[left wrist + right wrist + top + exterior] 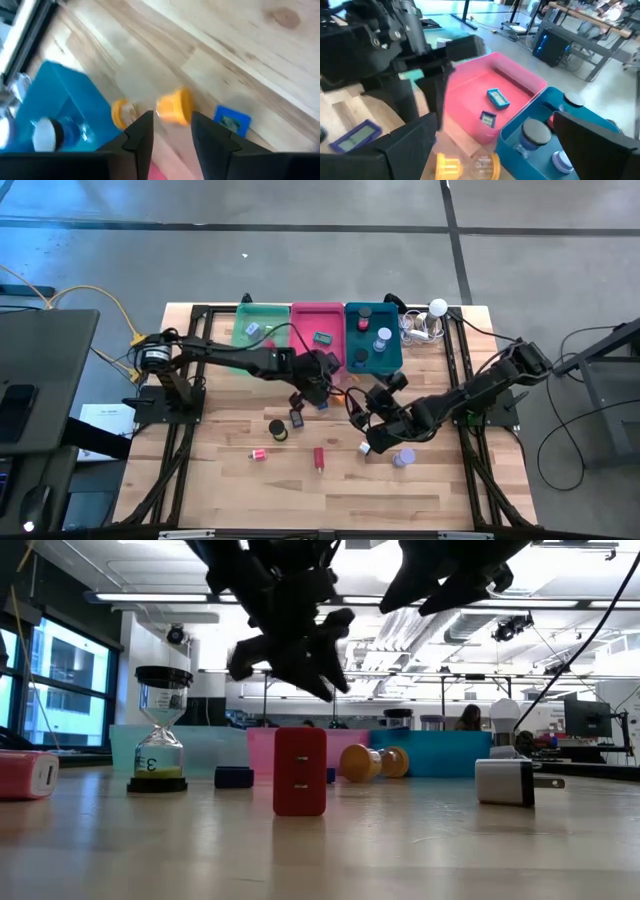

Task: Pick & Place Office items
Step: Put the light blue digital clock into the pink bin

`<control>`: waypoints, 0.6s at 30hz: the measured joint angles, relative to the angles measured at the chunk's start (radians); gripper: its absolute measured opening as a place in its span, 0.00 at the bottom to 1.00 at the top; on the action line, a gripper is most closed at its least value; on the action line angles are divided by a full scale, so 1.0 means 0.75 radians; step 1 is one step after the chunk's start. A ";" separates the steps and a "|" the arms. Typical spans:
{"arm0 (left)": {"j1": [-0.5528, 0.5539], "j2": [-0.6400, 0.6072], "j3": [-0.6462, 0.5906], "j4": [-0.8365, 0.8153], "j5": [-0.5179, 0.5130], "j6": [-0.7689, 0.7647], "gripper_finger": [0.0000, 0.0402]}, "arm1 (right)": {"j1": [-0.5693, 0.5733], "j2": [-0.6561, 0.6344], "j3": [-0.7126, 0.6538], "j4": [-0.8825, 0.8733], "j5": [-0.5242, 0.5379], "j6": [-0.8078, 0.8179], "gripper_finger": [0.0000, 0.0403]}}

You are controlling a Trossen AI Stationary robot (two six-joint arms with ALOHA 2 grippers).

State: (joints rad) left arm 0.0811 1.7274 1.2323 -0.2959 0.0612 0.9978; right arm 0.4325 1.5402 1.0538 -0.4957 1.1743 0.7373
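Note:
An orange-capped hourglass (150,109) lies on its side on the wood near the pink tray (520,85), with a blue tag (232,120) beside it. My left gripper (172,135) hovers above the table over them, fingers a little apart with nothing between. My right gripper (495,150) is open wide above the table, facing the pink and teal trays (555,100). Nearer the front stand a red block (300,772), a small upright hourglass (160,735) and a white plug block (510,780).
Green (262,330), pink and teal trays stand in a row at the far edge, each with small items inside. A lavender cylinder (403,457) and a pink block (30,775) lie toward the front. The two arms almost meet at the table's middle (345,395).

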 joint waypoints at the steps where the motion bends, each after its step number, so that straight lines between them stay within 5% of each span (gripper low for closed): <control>1: -0.008 0.010 0.002 0.015 0.000 0.001 0.30 | 0.001 0.000 0.000 -0.001 -0.003 0.001 0.97; 7: -0.042 0.055 0.000 0.032 -0.037 -0.018 0.30 | 0.026 -0.001 0.000 -0.006 0.003 0.004 0.97; 14: -0.095 0.066 0.001 0.243 -0.296 -0.072 0.30 | 0.038 -0.001 0.000 -0.011 0.001 0.004 0.97; 18: -0.106 0.066 0.001 0.244 -0.330 -0.156 0.30 | 0.038 -0.001 0.000 -0.012 -0.005 0.004 0.97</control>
State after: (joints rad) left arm 0.0019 1.7771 1.2331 -0.1126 -0.1860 0.8806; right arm 0.4610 1.5398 1.0538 -0.5049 1.1702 0.7406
